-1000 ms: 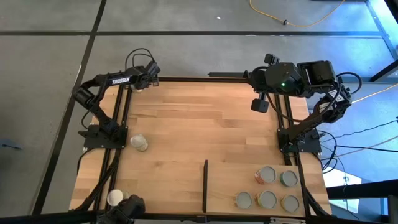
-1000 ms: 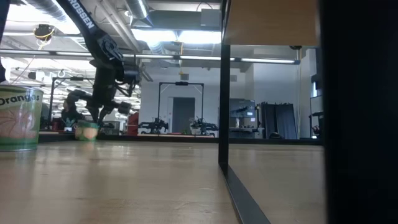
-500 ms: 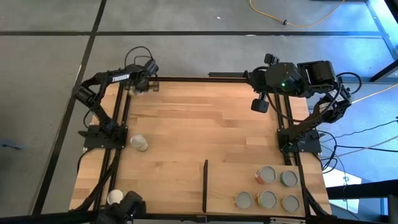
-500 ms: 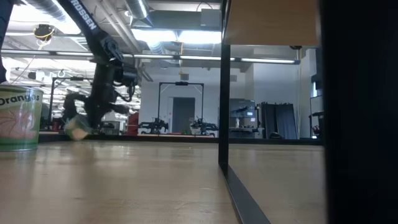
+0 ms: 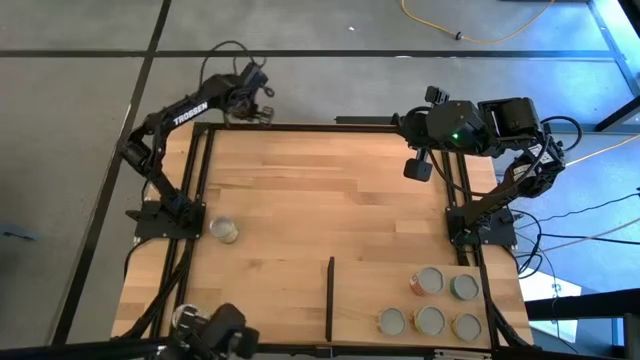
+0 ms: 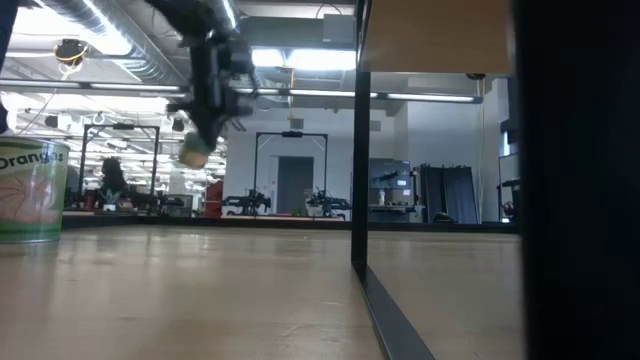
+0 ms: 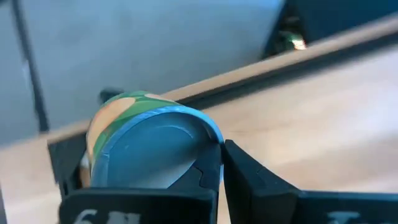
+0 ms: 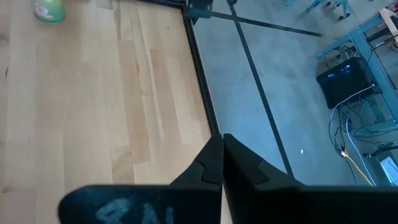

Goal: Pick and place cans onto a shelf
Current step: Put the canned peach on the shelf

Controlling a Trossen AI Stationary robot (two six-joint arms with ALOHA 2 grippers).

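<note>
We have a can (image 7: 149, 146) pinched in our left hand (image 5: 255, 100), lifted over the desk's (image 5: 320, 200) far left corner. The shelf (image 5: 420, 275) lies near and right. Our right hand (image 5: 412, 170) waits pressed together, empty.

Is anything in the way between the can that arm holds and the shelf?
Little does. The can hangs in the left gripper by the far left corner of the table; bare wood lies between it and the shelf. Only the black strip on the shelf's left edge stands near that path.
</note>
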